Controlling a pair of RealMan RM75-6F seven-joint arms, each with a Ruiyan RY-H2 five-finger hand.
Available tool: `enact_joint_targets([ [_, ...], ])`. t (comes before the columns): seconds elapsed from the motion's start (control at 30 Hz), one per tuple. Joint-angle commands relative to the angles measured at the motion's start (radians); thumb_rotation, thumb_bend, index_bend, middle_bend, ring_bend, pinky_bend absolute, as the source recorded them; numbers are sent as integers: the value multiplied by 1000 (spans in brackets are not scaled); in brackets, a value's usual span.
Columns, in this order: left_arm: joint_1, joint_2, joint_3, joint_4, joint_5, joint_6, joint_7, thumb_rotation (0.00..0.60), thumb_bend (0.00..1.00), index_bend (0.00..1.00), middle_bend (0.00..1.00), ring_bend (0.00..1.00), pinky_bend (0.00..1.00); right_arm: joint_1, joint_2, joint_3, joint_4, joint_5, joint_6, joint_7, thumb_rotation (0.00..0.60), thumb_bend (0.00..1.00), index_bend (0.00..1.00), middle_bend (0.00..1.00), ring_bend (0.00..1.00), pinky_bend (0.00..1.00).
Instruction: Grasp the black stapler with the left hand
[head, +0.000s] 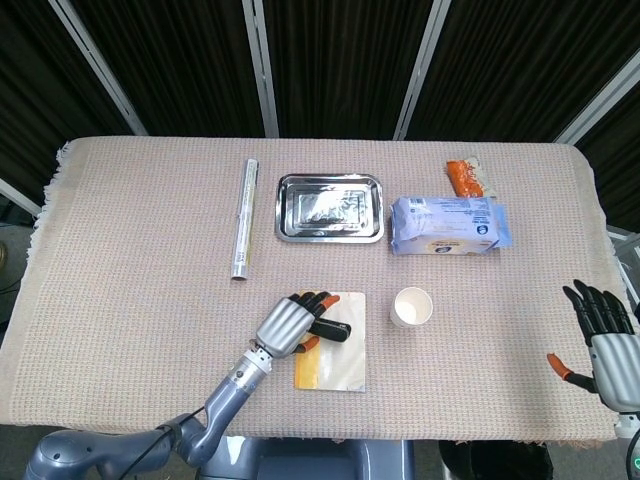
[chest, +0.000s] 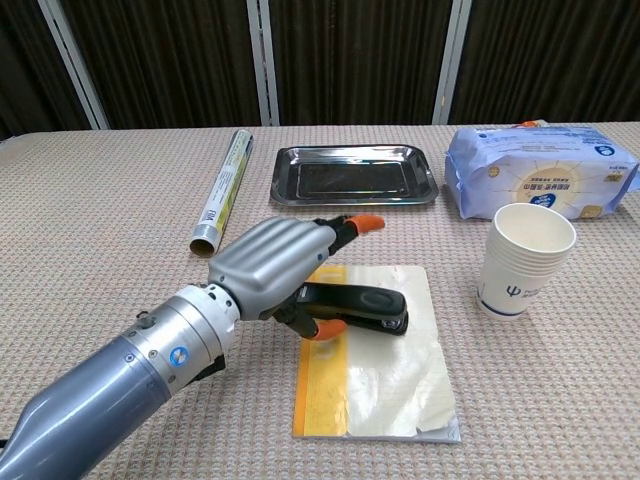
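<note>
The black stapler (chest: 358, 306) (head: 334, 331) lies across the top of the orange-and-cream notebook (chest: 385, 385) (head: 338, 368). My left hand (chest: 275, 268) (head: 288, 324) is over the stapler's left end. Its fingers (chest: 352, 225) are stretched out above the stapler and not wrapped round it, and the thumb tip (chest: 326, 329) sits by the stapler's near side. My right hand (head: 606, 340) hovers at the table's right edge with fingers spread and holds nothing; the chest view does not show it.
A paper cup (chest: 522, 259) (head: 411, 307) stands right of the notebook. Behind are a steel tray (chest: 354, 173) (head: 330, 207), a foil roll (chest: 222, 189) (head: 244, 218), a blue tissue pack (chest: 545, 180) (head: 447, 224) and an orange snack packet (head: 467, 177).
</note>
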Motion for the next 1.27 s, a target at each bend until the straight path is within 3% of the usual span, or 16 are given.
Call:
enact_joint_targets([
  [0.03,0,12,-1,-4,23,47,-30,600,193,0,0,19,286,-1,-1,-3,-4,-8,2,-7,600,168,0,0,0,0],
  [0.3,22,123,-5,-85,82,177,-27,600,191,0,0,0,206,1,-6,-14,-12,-31,0,-28,600,168,0,0,0,0],
  [0.47,113,330,23,-273,91,272,36,600,193,0,0,0,141,-5,-4,-17,-18,-53,22,-31,599,168,0,0,0,0],
  [0.63,356,653,158,-536,59,459,157,600,194,0,0,0,91,-15,-6,-18,-17,-61,41,-36,600,168,0,0,0,0],
  [0.73,493,771,242,-632,11,557,182,600,196,0,0,0,74,-17,-6,-20,-23,-56,37,-48,600,168,0,0,0,0],
  [0.87,574,835,278,-664,-5,621,225,600,199,0,0,0,73,-18,-8,-20,-33,-60,39,-69,600,169,0,0,0,0],
  [1.27,586,866,239,-661,-14,574,157,600,201,0,0,0,73,-7,-25,-18,-31,-44,6,-113,600,168,0,0,0,0],
])
